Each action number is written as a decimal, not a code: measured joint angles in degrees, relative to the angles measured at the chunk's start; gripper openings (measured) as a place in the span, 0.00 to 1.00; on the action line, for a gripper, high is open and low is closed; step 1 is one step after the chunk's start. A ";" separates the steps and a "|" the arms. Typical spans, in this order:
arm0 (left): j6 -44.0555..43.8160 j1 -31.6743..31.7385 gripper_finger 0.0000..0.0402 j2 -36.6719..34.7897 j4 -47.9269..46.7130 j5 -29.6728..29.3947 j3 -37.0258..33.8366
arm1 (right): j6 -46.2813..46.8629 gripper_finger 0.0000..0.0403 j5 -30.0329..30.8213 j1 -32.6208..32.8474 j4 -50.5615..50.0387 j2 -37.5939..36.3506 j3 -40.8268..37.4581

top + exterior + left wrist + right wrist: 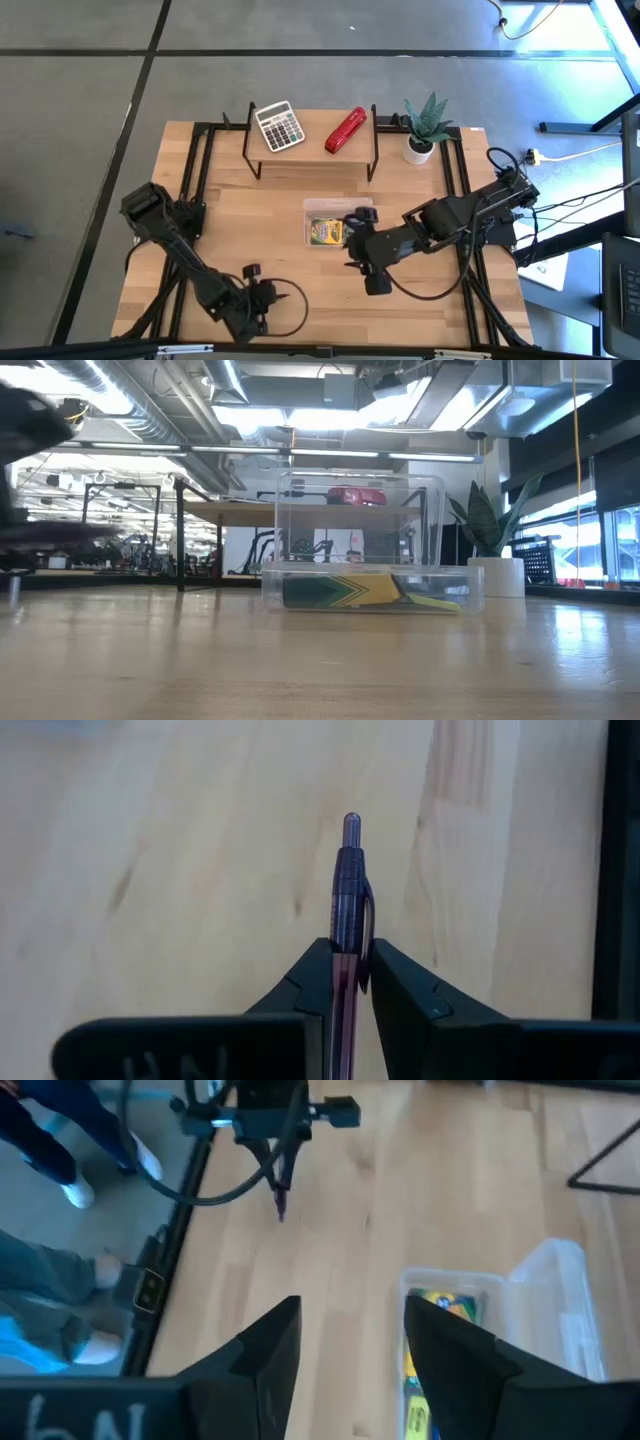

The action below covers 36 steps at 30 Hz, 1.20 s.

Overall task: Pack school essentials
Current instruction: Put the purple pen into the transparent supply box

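**Pen clamped in left gripper; right gripper open beside the box**

Purple pen point(350, 890) lies closest to the lens in the left wrist view, pinched between that arm's two dark fingers point(405, 995), its clip end projecting forward over bare wood. The high view does not resolve the pen; it shows only the left gripper point(262, 300) near the table's front edge, its arm folded back toward the left corner.

Right gripper point(360, 247) reaches in from the right side, just beside the clear plastic box point(338, 222). The right wrist view shows its fingers point(265, 1350) spread apart with nothing between them, the box's open lid, and the left gripper point(281, 1180) pointing the pen down, well apart.

Yellow-green printed box point(350, 592) lies flat inside the clear box, as the low view confirms. Only the left gripper can be made out in that view.
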 joint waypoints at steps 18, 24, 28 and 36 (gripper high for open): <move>31.79 19.22 0.11 -7.91 2.09 4.88 2.25 | 0.03 0.45 -1.03 0.00 -1.87 -0.19 0.00; 44.69 26.10 0.11 -7.91 7.93 8.59 2.25 | 0.15 0.45 -1.04 0.00 -1.91 -0.50 0.02; 48.95 30.49 0.11 -7.91 10.49 9.20 2.25 | 0.16 0.45 -1.00 0.00 -1.91 -0.50 0.02; 52.76 36.52 0.11 -7.52 16.78 10.83 2.25 | 0.12 0.45 -0.76 -0.02 -1.74 -0.53 0.09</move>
